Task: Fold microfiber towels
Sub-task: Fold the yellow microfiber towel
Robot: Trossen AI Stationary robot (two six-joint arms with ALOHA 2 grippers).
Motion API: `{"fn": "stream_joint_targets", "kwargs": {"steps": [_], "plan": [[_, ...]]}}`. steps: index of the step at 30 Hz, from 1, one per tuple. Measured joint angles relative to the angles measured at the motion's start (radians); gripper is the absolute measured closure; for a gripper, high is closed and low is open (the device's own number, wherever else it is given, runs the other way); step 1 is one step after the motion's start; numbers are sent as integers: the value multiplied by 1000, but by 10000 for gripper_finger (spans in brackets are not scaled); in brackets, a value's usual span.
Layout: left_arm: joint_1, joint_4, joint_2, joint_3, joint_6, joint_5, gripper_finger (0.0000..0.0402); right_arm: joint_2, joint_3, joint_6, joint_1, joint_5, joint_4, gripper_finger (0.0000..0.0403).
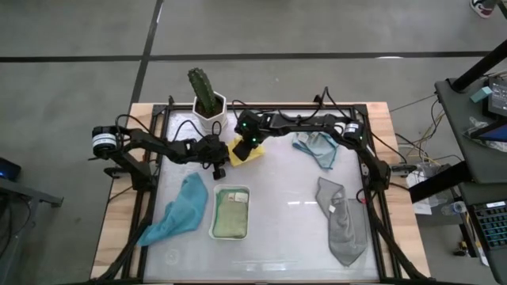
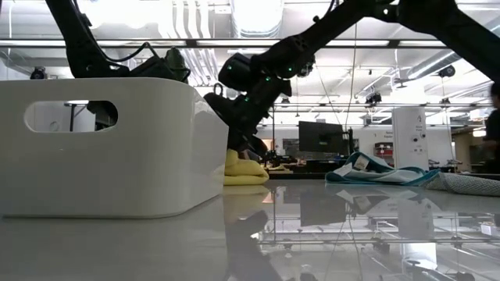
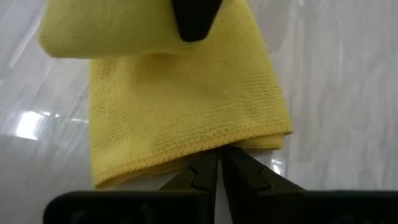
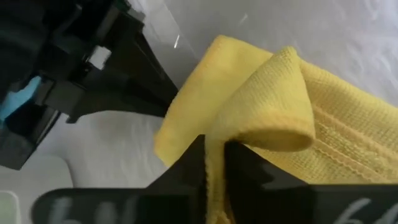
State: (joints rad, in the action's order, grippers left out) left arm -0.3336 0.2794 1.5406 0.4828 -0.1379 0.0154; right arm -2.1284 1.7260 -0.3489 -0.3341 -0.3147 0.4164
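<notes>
A bright yellow microfiber towel lay folded; a teal cloth, a light blue cloth and a grey cloth lay crumpled. A pale green cloth filled the white rectangular tray.

Grey concrete floor with dark seam lines across the top of the high view; dark desk at right edge; low view: ceiling strip lights, black monitor mid-frame.

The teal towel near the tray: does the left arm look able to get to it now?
Probably yes: the teal towel lies uncovered near the left hand, but that hand first must release the yellow towel.
</notes>
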Motion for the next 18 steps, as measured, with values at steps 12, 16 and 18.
{"fn": "stream_joint_targets", "kwargs": {"steps": [12, 16, 18], "plan": [[0, -2, 0, 0, 0, 0, 393, -7, 1, -33, 25, -1, -66, 221], [0, -4, 0, 0, 1, 0, 393, -7, 1, -33, 39, -5, -95, 200], [0, -6, 0, 0, 1, 0, 393, -4, 1, -22, 46, -15, -110, 196]]}}
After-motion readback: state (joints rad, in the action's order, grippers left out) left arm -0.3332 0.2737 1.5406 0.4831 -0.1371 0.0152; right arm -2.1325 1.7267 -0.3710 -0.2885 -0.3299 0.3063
